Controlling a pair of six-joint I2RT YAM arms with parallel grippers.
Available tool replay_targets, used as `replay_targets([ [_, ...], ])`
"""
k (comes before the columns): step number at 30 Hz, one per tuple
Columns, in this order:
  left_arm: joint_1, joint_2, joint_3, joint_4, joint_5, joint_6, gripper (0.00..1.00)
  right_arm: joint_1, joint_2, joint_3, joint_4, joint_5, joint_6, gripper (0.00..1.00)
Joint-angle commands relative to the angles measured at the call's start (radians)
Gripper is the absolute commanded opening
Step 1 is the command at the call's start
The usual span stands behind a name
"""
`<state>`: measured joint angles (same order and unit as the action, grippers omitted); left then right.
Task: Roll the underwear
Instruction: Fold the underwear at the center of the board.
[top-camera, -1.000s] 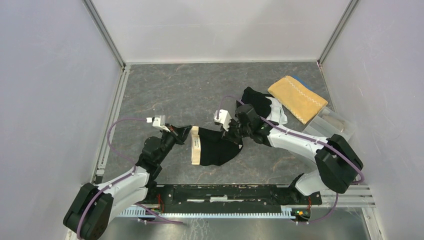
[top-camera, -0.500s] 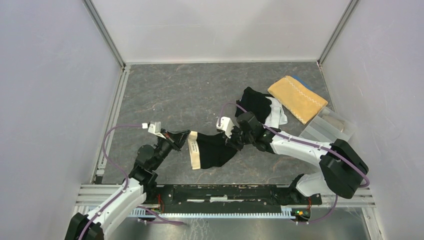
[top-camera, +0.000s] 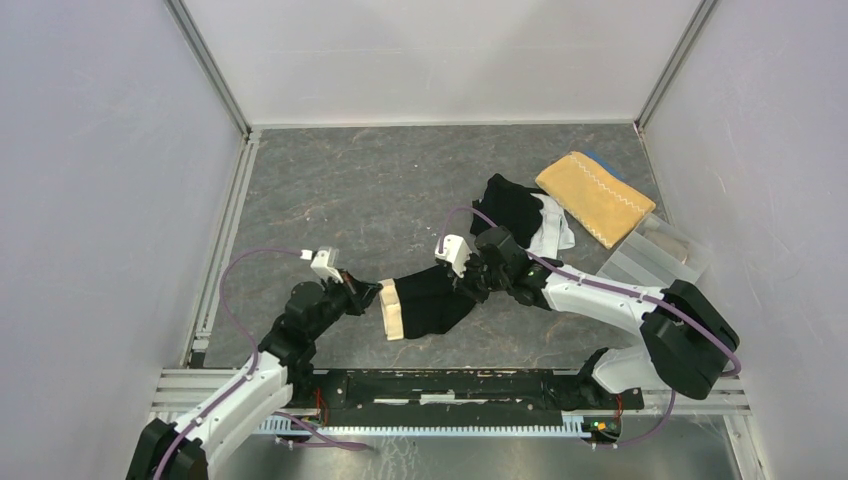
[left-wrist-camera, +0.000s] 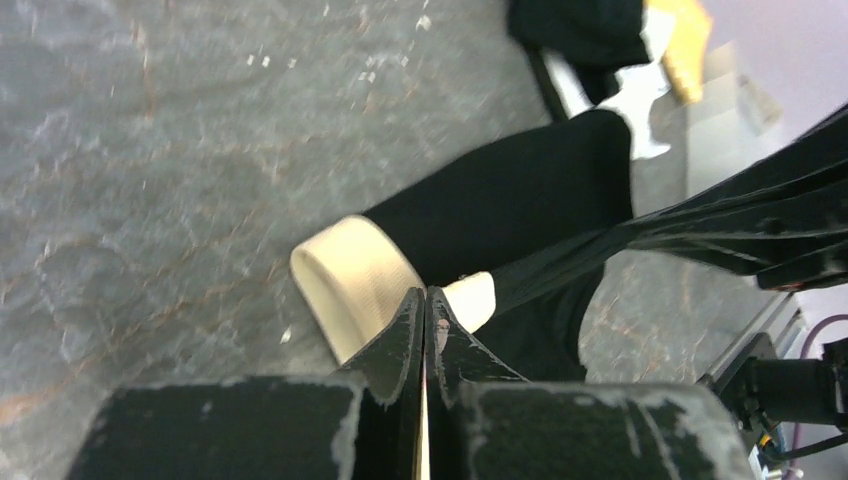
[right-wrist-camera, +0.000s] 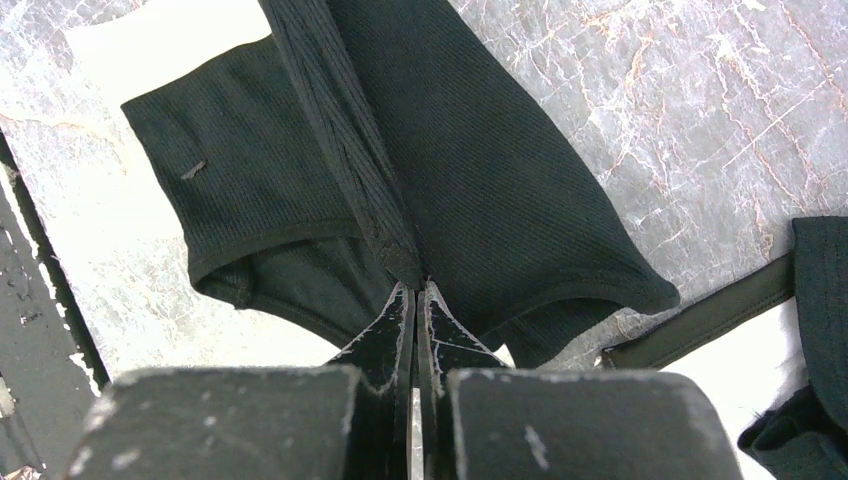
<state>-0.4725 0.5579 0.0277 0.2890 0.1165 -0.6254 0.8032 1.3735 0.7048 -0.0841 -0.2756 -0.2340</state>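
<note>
Underwear (top-camera: 436, 300) lies at the near middle of the bench (top-camera: 350, 190), pulled between our two arms. We have the left end effector (left-wrist-camera: 425, 295) pinched fully closed on its cream waistband (left-wrist-camera: 350, 283). The right end effector (right-wrist-camera: 418, 287) is clamped tight on a bunched ridge of the cloth. The fabric is black and finely ribbed.

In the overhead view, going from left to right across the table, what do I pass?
left hand → black underwear → right hand → heap of black and white garments → yellow towel → clear tray
</note>
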Motion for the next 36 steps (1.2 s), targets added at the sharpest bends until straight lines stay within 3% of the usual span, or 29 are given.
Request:
replay_targets([
  [1,0.003,0.033,0.111,-0.169,0.028,0.01,0.02,-0.001,-0.022,0.005,0.004,0.022,0.013,0.01],
  [10,0.003,0.004,0.174,-0.308,0.087,-0.014,0.05,-0.001,-0.022,0.004,-0.011,0.005,0.011,0.04],
  [17,0.003,0.026,0.222,-0.364,0.133,-0.046,0.24,-0.002,-0.045,-0.003,-0.06,-0.04,0.003,0.13],
  [22,0.003,-0.009,0.276,-0.463,0.029,-0.067,0.29,-0.001,-0.059,-0.01,-0.094,-0.092,-0.004,0.2],
  [26,0.003,-0.015,0.268,-0.475,-0.105,-0.136,0.32,-0.001,-0.06,-0.005,-0.144,-0.251,-0.04,0.33],
  [31,0.003,0.122,0.283,-0.437,-0.143,-0.18,0.37,0.008,-0.062,0.01,-0.228,-0.295,-0.065,0.41],
  [36,0.003,0.337,0.33,-0.383,-0.127,-0.197,0.42,0.009,-0.124,0.002,-0.144,-0.199,0.027,0.37],
])
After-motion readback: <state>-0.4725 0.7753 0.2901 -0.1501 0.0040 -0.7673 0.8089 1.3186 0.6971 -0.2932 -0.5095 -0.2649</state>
